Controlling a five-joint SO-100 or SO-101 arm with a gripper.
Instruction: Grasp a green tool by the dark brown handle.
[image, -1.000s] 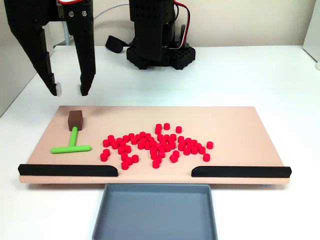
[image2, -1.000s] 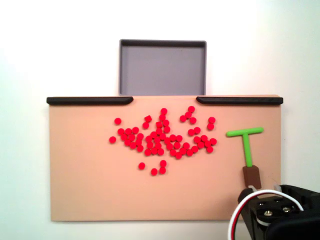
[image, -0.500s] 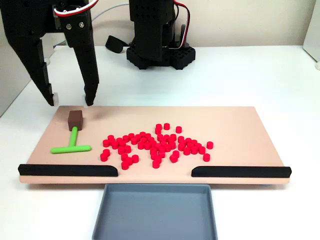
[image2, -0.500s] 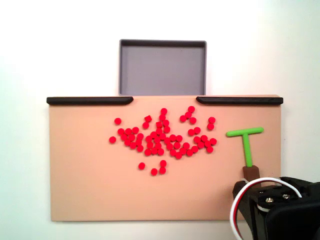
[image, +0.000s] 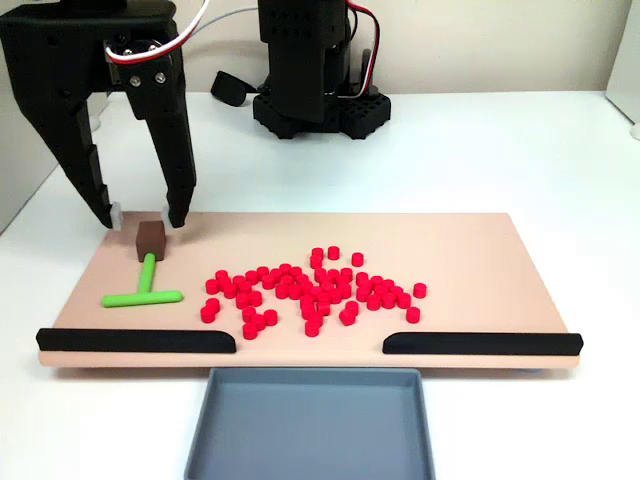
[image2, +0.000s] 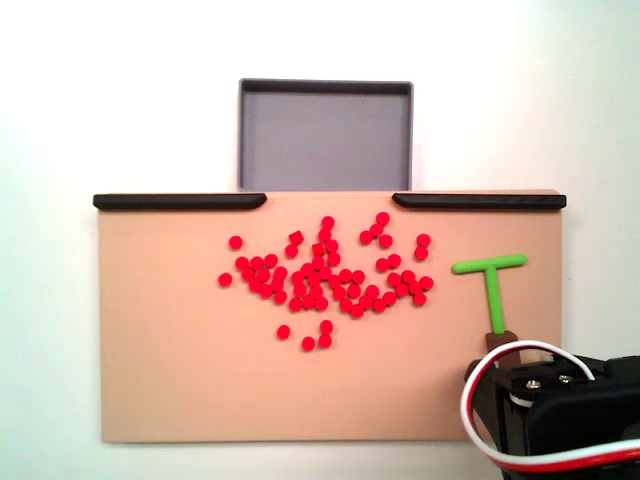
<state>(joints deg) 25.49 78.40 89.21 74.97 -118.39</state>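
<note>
1. One fixed view stands low in front of the tan board (image: 300, 225), facing the arm's base (image: 318, 105) from fairly near.
2. Another fixed view looks straight down, with the grey tray (image2: 325, 90) at top.
3. Both share the board, tray and red cylinders (image: 310, 288).

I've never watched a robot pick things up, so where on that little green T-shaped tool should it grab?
On the dark brown handle, from straight above. The cube's flat sides suit the two fingers, while the green tool lies thin and flat on the board. The open gripper already straddles the cube.
</note>
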